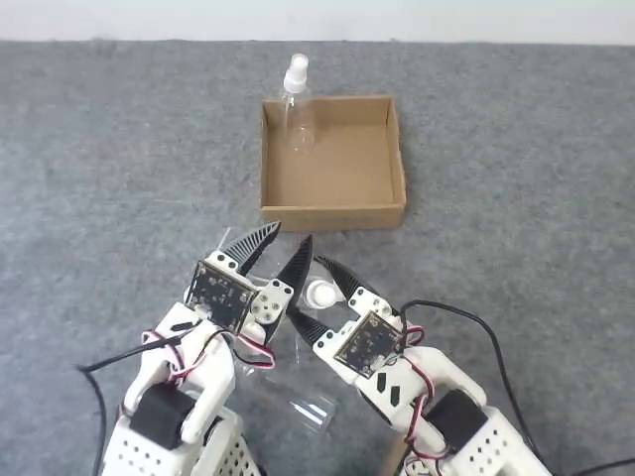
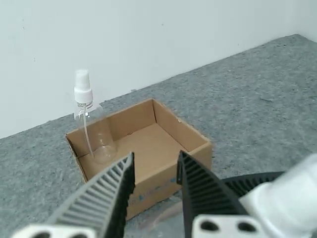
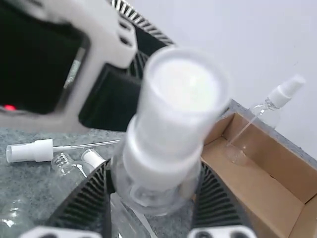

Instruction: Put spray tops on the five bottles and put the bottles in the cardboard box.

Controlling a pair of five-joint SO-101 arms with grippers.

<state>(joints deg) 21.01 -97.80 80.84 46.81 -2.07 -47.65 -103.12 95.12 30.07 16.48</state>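
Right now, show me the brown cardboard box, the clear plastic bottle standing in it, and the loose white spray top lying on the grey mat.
brown cardboard box (image 1: 332, 215): high view, front wall.
clear plastic bottle (image 1: 298, 124): high view, body.
loose white spray top (image 3: 29, 150): right wrist view, head.

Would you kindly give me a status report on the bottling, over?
Left gripper open, empty. Right gripper shut on capped bottle. Second bottle, topped, standing in cardboard box. Left gripper sits beside capped bottle, in front of box.
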